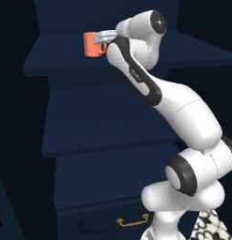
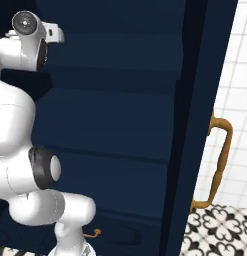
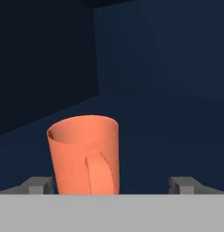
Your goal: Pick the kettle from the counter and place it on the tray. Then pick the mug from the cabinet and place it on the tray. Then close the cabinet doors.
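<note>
The mug (image 1: 93,44) stands upright on an upper shelf inside the cabinet (image 1: 103,117), handle facing the hand. The gripper (image 3: 114,185) is wide open, its fingertips either side of the mug's base and nearer the left one, gripping nothing. Judged step: fetching the mug; next, centre, close, lift out. The right base view alone shows a cabinet door (image 2: 195,125) standing open with its gold handle (image 2: 220,160).

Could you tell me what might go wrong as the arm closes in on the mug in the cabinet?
The mug sits off-centre between the open gripper, near one fingertip; that finger could nudge or tip it as the jaws close. Its handle faces the hand, so the grip may land unevenly. Lifting out, the mug might clip the cabinet shelf above.
</note>
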